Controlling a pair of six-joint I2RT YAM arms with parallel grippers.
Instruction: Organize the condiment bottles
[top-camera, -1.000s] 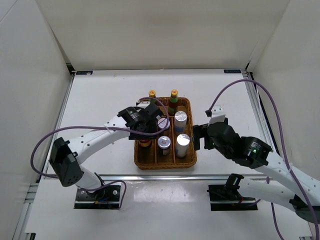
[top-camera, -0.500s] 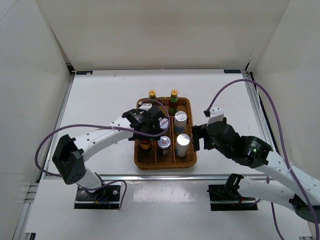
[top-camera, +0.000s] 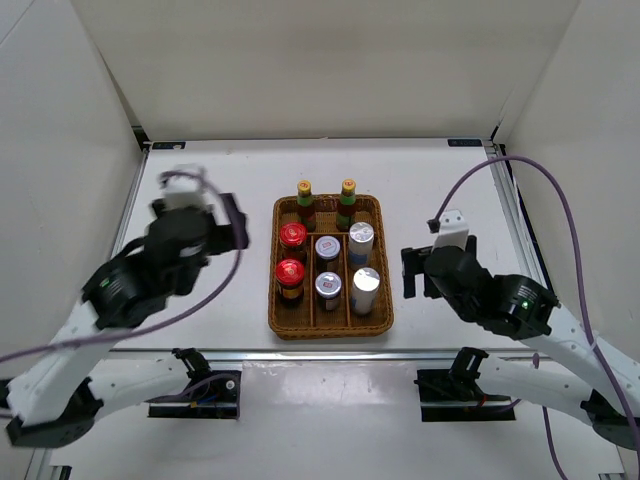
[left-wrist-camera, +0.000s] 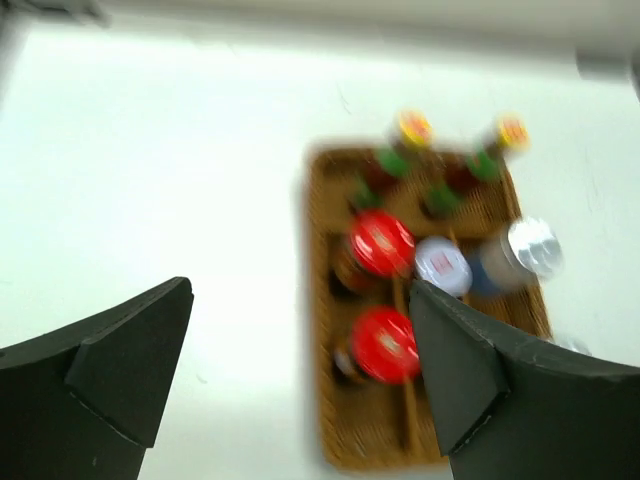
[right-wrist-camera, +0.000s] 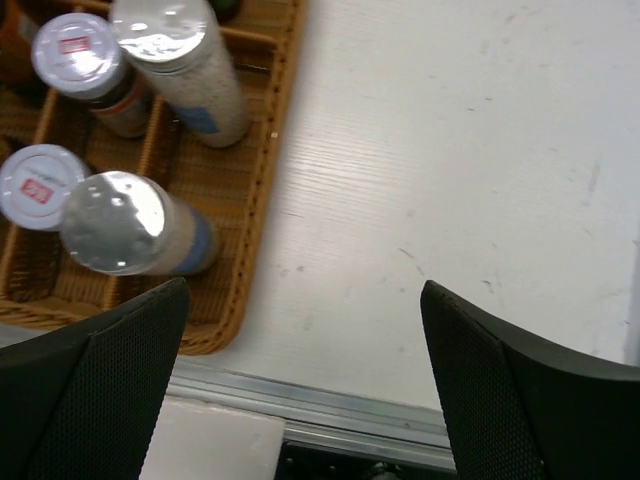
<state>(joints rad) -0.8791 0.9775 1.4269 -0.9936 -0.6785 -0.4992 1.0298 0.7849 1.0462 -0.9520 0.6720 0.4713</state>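
Observation:
The condiment bottles all stand in the brown wicker tray (top-camera: 276, 318). Two green yellow-capped bottles (top-camera: 304, 203) fill its far end. In front of them come two red-lidded jars (top-camera: 291, 270) on the left, two grey-lilac-lidded jars (top-camera: 327, 284) in the middle and two silver-topped cylinders (top-camera: 366, 281) on the right. My left gripper (top-camera: 236, 222) hangs open and empty, left of the tray and apart from it. The blurred left wrist view shows the red-lidded jars (left-wrist-camera: 385, 345) beyond the left gripper (left-wrist-camera: 300, 290). My right gripper (top-camera: 408, 272) is open beside the tray's right wall. In the right wrist view the right gripper (right-wrist-camera: 303, 290) spans bare table next to a silver-topped cylinder (right-wrist-camera: 115, 222).
The white table (top-camera: 200, 190) has white walls on three sides. An aluminium rail (right-wrist-camera: 330, 410) runs along its near edge, close under my right gripper. Purple cables loop off both arms.
My left gripper opened over the tray's left column, left a red-lidded jar there and swung back left, away from the tray. The right arm shifted slightly right.

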